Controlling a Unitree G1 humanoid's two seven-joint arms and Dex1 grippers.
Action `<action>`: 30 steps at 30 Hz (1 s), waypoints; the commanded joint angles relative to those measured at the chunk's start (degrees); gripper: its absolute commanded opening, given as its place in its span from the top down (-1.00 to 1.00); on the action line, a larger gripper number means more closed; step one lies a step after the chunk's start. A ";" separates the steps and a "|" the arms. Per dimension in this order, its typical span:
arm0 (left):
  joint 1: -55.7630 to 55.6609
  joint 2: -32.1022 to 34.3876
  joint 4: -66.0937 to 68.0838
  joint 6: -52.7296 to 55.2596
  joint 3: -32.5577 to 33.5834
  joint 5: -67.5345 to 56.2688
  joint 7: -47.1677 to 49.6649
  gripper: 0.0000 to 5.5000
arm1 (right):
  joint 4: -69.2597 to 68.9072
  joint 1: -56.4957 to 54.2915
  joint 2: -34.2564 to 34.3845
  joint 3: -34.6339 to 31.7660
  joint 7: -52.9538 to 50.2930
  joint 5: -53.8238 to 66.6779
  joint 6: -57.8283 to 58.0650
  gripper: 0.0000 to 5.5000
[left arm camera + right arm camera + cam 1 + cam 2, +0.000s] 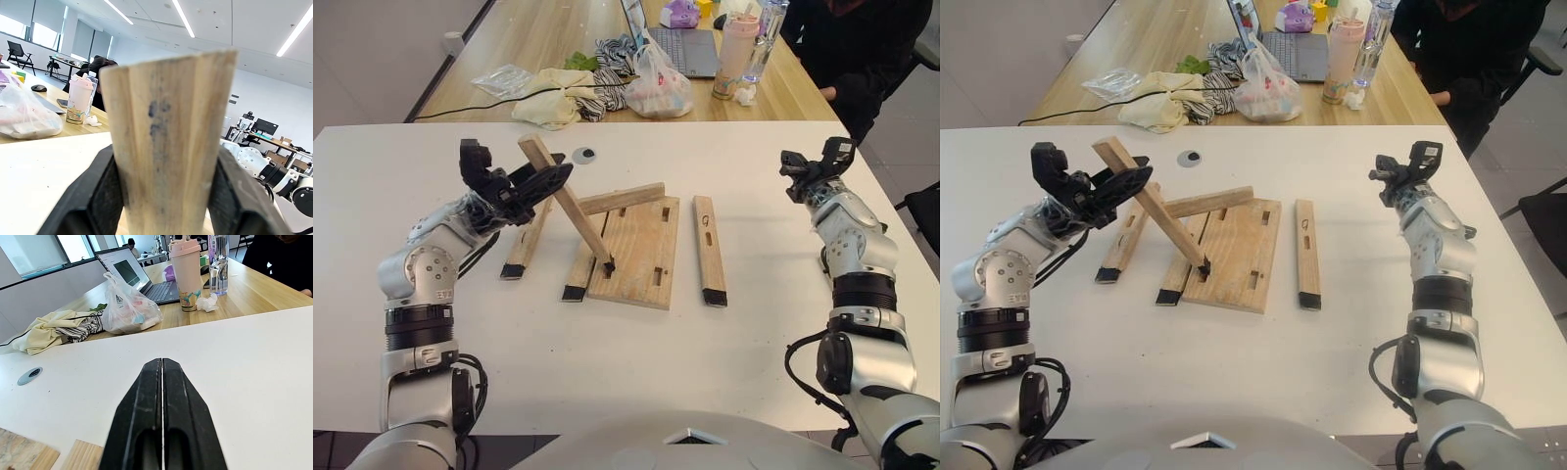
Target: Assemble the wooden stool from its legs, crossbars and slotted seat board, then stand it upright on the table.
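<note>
Clamps tilted leg [583, 226] in left gripper [549, 177], black foot touching slotted seat board [641, 245]; holds right gripper [162, 368] pinched together, empty, above table [754, 333].

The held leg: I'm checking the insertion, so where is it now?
In the left eye view the leg slants left of centre, upper part clamped in the left gripper, black-tipped lower end meeting the seat board near its left edge.

Held leg [166, 147] blurred up close, lower end cut by wrist view's edge, like left gripper [553, 178] fingers [93, 200]. Its foot on seat board [646, 235]: in slot or not, cannot tell. Mark on loose leg [708, 255] right of seat board unreadable.
</note>
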 commanded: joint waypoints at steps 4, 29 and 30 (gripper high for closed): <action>-0.84 1.84 -0.37 1.21 1.59 0.07 -0.19 0.24 | 0.07 -0.31 1.77 1.04 0.42 -1.29 0.58 1.00; 1.04 5.62 6.66 -14.31 -11.78 17.29 -9.40 0.24 | 0.19 0.02 2.13 1.52 1.53 -2.82 1.12 1.00; 0.97 6.87 7.24 -15.71 -12.91 18.50 -10.60 0.24 | -0.07 0.24 2.20 1.58 1.51 -2.82 1.23 1.00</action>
